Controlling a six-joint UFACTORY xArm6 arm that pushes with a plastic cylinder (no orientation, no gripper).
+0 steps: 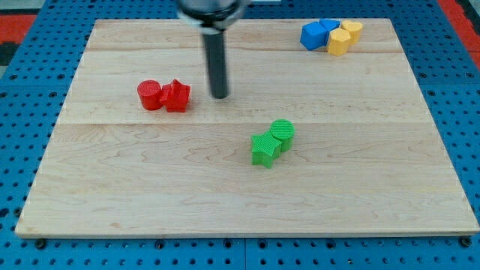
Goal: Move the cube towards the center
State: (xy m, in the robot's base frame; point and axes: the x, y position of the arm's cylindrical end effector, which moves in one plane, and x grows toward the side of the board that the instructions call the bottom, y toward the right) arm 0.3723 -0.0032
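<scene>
A blue cube sits at the view's top right of the wooden board, touching another blue block behind it. Two yellow blocks, one and another, press against their right side. My tip rests on the board left of centre, far left of and below the blue cube. A red cylinder and a red star-shaped block lie just left of my tip.
A green star-shaped block and a green cylinder touch each other below and right of my tip, near the board's middle. A blue pegboard surrounds the board.
</scene>
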